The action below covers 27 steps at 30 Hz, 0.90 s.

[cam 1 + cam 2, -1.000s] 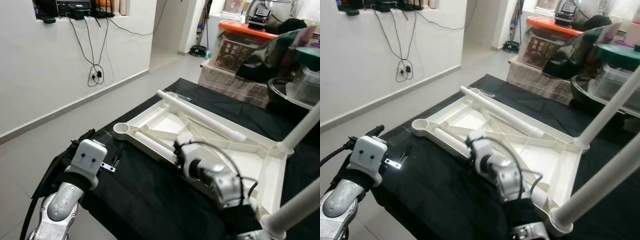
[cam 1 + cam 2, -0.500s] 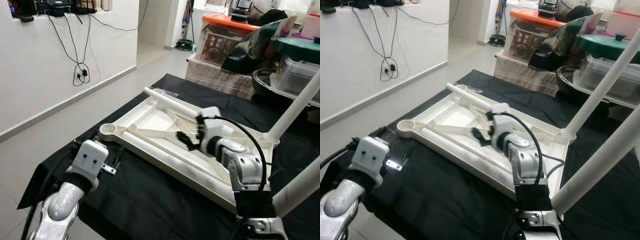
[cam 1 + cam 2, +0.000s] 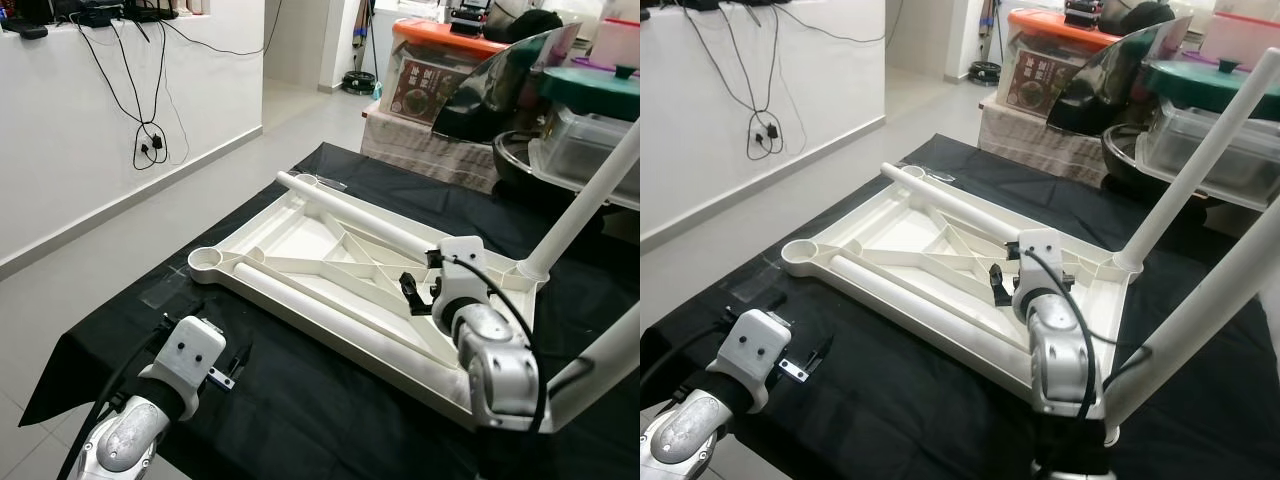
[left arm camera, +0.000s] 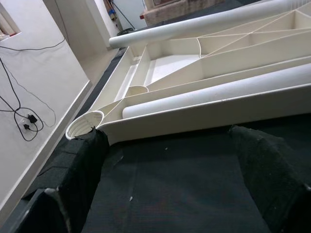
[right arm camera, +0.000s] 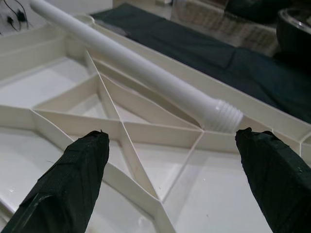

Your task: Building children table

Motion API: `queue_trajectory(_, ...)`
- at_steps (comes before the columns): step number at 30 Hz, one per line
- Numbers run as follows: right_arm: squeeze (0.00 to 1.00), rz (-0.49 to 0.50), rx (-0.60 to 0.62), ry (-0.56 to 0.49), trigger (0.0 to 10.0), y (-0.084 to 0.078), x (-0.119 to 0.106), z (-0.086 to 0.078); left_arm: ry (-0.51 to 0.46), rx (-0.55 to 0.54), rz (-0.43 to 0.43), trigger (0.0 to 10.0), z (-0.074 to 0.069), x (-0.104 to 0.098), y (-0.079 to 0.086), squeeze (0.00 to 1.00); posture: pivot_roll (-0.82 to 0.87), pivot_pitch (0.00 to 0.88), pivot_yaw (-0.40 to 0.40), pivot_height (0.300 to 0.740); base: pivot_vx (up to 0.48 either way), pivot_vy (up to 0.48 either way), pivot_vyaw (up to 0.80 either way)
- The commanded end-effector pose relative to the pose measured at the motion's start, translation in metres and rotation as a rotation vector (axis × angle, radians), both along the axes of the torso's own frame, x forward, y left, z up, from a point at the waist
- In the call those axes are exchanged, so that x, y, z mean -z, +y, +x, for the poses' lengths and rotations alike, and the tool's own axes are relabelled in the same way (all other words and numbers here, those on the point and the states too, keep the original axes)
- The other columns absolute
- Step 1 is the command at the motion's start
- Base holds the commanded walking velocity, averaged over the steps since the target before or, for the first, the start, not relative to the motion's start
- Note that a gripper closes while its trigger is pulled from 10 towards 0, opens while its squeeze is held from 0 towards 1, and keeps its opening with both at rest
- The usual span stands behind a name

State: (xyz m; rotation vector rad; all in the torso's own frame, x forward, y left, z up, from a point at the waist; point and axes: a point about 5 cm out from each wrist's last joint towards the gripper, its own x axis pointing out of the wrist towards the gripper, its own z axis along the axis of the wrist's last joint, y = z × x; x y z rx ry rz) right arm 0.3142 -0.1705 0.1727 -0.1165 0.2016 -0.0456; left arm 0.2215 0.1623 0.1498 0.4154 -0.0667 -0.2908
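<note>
White tabletop [image 3: 300,235] lies inverted; right end effector [image 3: 418,295] hovers spread above it.

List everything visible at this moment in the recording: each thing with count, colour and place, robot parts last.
Tabletop: one, cream white, upside down on the black cloth, ribs facing up.
Loose legs: two, white, lying inside the tabletop, one along each long side.
Fitted legs: two, white, standing up from the tabletop's corners on the robot's right.
Black cloth: one, covering the work surface.
Storage box: one, orange lid, behind the work surface.
Cables: several, black, hanging on the white wall to the left.
Left gripper: open, low over the black cloth beside the tabletop's near edge.
Right gripper: open, above the tabletop's ribs near a loose leg's threaded end.
</note>
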Motion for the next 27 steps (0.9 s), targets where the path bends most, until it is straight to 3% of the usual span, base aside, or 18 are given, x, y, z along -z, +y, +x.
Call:
queue_trajectory(1, 0.0, 0.006, -0.005, -0.029, 10.0, 0.001, -0.002, -0.001, 0.012, 0.0, -0.024, 10.0, 0.0, 0.002, -0.001, 0.0, 0.0, 0.0, -0.114, 0.74, 0.0, 0.0, 0.0)
queue_trajectory(2, 0.0, 0.01, -0.004, -0.031, 10.0, 0.002, -0.003, -0.001, 0.011, 0.0, -0.026, 10.0, 0.0, 0.002, -0.001, 0.0, 0.0, 0.0, -0.114, 0.74, 0.0, 0.0, 0.0)
queue_trajectory(6, 0.0, 0.09, -0.222, -0.201, 10.0, 0.039, -0.027, 0.001, 0.009, -0.042, -0.07, 10.0, 0.002, -0.001, 0.006, 0.0, 0.01, 0.0, -0.118, 0.74, 0.0, 0.371, 0.0)
queue_trajectory(11, 0.0, 0.112, -0.3, -0.252, 10.0, 0.053, -0.031, -0.001, -0.001, -0.052, -0.087, 10.0, 0.003, -0.004, 0.006, 0.0, 0.03, 0.0, -0.12, 0.74, 0.0, 0.48, 0.0)
queue_trajectory(15, 0.0, 0.108, -0.334, -0.275, 10.0, 0.06, -0.031, -0.003, -0.014, -0.059, -0.089, 10.0, 0.004, -0.006, 0.006, 0.0, 0.03, 0.0, -0.116, 0.74, 0.0, 0.36, -0.8)
queue_trajectory(18, 0.0, 0.103, -0.33, -0.276, 10.0, 0.06, -0.03, -0.003, -0.021, -0.062, -0.083, 10.0, 0.005, -0.006, 0.006, 0.0, 0.03, 0.0, -0.114, 0.74, 0.0, 0.0, -0.8)
queue_trajectory(22, 0.0, 0.069, -0.296, -0.27, 10.0, 0.055, -0.024, -0.002, -0.031, -0.068, -0.085, 10.0, 0.006, -0.008, 0.006, 0.0, 0.03, 0.0, -0.108, 0.74, 0.0, 0.0, 0.0)
queue_trajectory(25, 0.0, 0.016, -0.219, -0.24, 10.0, 0.044, -0.017, 0.0, -0.033, -0.075, -0.088, 10.0, 0.007, -0.009, 0.007, 0.0, 0.02, 0.0, -0.106, 0.74, 0.0, 0.0, 0.0)
queue_trajectory(27, 0.0, -0.023, -0.15, -0.205, 10.0, 0.028, -0.01, 0.0, -0.036, -0.087, -0.086, 10.0, 0.008, -0.009, 0.008, 0.0, 0.02, 0.0, -0.106, 0.74, 0.0, 0.0, -0.49)
